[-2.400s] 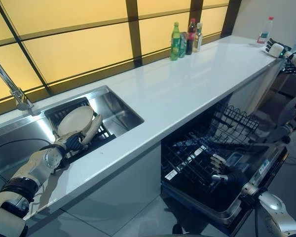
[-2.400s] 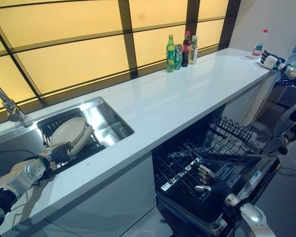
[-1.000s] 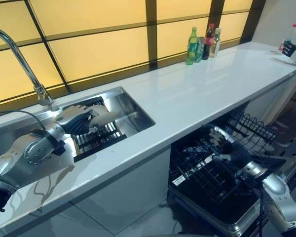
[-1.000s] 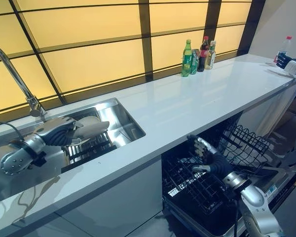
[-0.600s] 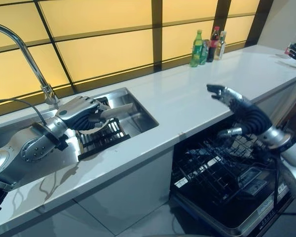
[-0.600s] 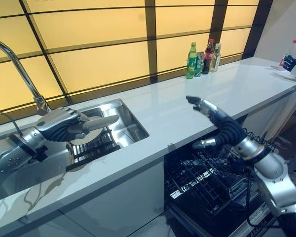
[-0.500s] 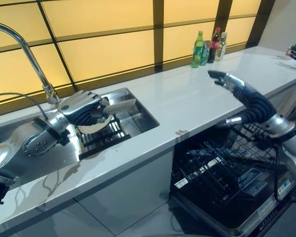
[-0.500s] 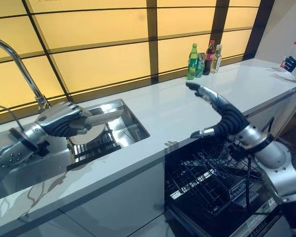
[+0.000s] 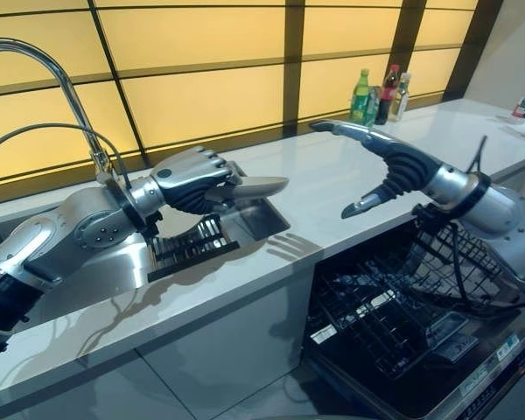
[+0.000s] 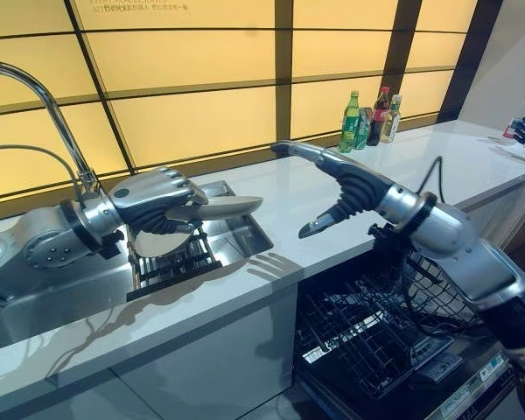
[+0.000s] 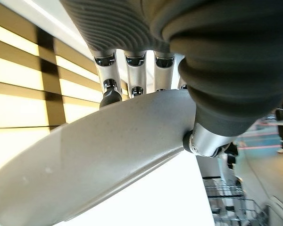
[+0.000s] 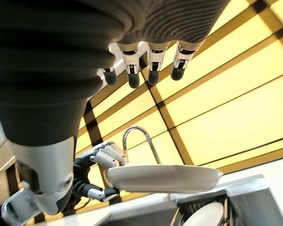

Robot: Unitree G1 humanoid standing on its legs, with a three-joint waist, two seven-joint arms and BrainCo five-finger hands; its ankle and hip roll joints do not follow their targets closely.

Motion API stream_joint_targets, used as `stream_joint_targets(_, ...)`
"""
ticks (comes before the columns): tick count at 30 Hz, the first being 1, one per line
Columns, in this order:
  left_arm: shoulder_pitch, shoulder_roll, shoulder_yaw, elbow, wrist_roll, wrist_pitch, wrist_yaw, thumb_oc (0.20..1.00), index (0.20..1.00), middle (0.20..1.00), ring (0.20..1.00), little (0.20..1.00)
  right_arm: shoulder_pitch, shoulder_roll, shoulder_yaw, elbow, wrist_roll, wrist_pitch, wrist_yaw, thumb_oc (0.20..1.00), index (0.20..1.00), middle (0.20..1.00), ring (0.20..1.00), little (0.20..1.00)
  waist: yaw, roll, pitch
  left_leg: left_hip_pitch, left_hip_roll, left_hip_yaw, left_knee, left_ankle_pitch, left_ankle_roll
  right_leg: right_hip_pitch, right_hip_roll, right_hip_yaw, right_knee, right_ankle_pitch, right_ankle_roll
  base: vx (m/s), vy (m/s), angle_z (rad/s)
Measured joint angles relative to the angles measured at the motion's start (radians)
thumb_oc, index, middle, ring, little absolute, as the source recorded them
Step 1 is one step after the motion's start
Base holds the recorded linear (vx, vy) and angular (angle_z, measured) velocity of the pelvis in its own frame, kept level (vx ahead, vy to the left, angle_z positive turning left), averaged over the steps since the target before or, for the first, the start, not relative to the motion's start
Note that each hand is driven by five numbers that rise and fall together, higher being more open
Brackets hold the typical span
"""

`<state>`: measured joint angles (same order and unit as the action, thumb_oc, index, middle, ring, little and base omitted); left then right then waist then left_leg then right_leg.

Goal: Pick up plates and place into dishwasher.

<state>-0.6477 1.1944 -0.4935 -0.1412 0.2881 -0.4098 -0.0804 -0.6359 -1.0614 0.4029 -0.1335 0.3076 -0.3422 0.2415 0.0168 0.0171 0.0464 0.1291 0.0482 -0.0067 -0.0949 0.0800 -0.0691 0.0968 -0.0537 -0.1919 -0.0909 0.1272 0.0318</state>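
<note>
White counter [image 9: 350,179] under glowing amber window panels, sink [image 9: 262,217] at the left. The left hand [image 9: 188,179] grips a pale plate [image 9: 249,186], fingers curled over its rim, held level above the sink. Another plate [image 10: 157,242] leans in the sink rack [image 9: 192,249]. The right hand [image 9: 381,162] hovers over the counter, fingers straight, thumb spread, empty. Below, the open dishwasher [image 9: 402,324] shows dark wire racks.

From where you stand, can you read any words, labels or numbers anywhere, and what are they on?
Bottles: labels too small to read.
Strip of print on the window: blurred, unreadable.
Dishwasher: front-edge markings too small to read.
Plate in the left hand: no text.
</note>
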Motion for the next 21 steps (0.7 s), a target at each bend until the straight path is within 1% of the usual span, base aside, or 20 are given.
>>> stream_joint_targets(3,-0.034,0.0,-0.036,-0.002,-0.031,-0.002,0.0,0.2,0.2,0.2,0.2,0.2,-0.023,0.024,0.043,0.047,0.0,0.001,0.011,1.0,1.0,1.0,1.0,1.0,0.0,-0.005,-0.012,-0.001,0.0,-0.005,0.0,0.001,0.001,0.002,0.0,-0.007,0.0,-0.001,-0.001,0.0,-0.01,0.06)
stream_joint_targets(7,-0.083,-0.013,-0.076,-0.003,-0.045,0.0,-0.001,0.2,0.2,0.2,0.2,0.2,-0.084,0.069,0.118,0.104,0.0,0.007,0.011,1.0,1.0,1.0,1.0,1.0,0.002,-0.002,-0.024,0.0,0.0,-0.009,0.0,0.001,0.001,0.004,0.0,-0.01,0.0,-0.001,-0.002,0.0,0.0,0.01)
stream_joint_targets(9,-0.107,-0.022,-0.089,-0.007,-0.048,-0.001,-0.002,0.2,0.2,0.2,0.2,0.2,-0.09,0.08,0.125,0.108,0.0,0.008,0.01,1.0,1.0,1.0,1.0,1.0,0.007,0.0,-0.026,-0.001,0.0,-0.013,0.0,0.001,0.002,0.005,0.0,-0.012,0.0,-0.001,-0.002,0.01,0.0,0.04)
stream_joint_targets(11,-0.112,-0.038,-0.092,-0.003,-0.049,-0.001,-0.005,0.2,0.2,0.2,0.2,0.2,-0.091,0.102,0.125,0.127,0.0,0.011,0.009,1.0,1.0,1.0,1.0,1.0,0.024,0.004,-0.036,-0.001,0.0,-0.015,0.0,0.001,0.002,0.005,0.0,-0.012,0.0,-0.002,-0.003,0.0,0.0,0.0)
stream_joint_targets(17,-0.123,-0.076,-0.114,-0.006,-0.076,-0.002,-0.012,0.2,0.2,0.2,0.2,0.2,-0.115,0.159,0.198,0.187,0.0,0.028,0.009,1.0,1.0,1.0,1.0,1.0,0.029,0.007,-0.053,-0.002,0.0,-0.024,0.0,0.001,0.002,0.008,0.0,-0.019,0.0,-0.003,-0.005,0.0,0.007,0.03)
stream_joint_targets(21,-0.125,-0.098,-0.114,-0.006,-0.085,-0.002,-0.012,0.2,0.2,0.2,0.2,0.2,-0.115,0.218,0.202,0.22,0.0,0.035,-0.002,1.0,1.0,1.0,1.0,1.0,0.031,0.008,-0.054,-0.003,0.0,-0.027,0.0,0.002,0.002,0.009,0.0,-0.022,0.0,-0.004,-0.005,0.0,0.0,0.0)
